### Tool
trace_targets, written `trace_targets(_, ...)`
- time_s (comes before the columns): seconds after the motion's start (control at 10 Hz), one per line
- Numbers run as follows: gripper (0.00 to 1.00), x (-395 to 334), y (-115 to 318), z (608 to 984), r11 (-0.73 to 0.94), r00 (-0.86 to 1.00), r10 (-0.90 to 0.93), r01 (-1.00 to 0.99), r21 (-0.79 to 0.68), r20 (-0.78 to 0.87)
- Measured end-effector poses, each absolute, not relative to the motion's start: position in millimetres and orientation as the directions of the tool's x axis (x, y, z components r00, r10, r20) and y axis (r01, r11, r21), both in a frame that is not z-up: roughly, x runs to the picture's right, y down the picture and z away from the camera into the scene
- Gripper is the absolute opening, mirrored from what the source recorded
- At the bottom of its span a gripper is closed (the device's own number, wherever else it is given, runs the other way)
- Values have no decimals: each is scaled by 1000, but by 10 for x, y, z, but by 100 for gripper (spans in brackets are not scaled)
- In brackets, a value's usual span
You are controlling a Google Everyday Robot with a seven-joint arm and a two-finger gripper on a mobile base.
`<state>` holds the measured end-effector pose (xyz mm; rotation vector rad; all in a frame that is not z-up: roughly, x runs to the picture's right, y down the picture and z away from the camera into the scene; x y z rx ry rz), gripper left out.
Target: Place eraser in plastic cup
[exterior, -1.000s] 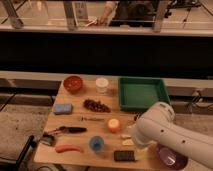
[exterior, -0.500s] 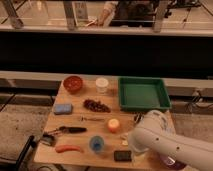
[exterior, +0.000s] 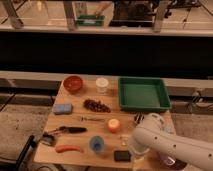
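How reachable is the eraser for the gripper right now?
Probably yes: the gripper hangs low, close beside the eraser, with nothing visible between them; the blue cup stands apart on the eraser's far side.

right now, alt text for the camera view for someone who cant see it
A white robot arm reaches from the lower right over a wooden table, its gripper low beside the black eraser at the front edge. The blue plastic cup stands just left of the eraser; a green tray sits behind.

The tool (exterior: 132, 146) hangs just beside the eraser (exterior: 121, 155), near the plastic cup (exterior: 96, 144).
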<state>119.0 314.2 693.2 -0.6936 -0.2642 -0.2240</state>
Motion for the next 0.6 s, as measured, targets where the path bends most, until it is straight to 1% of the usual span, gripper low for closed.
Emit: trace_targets(0.6,80,1142,3321,7026,745,927,-124,322,-585,353)
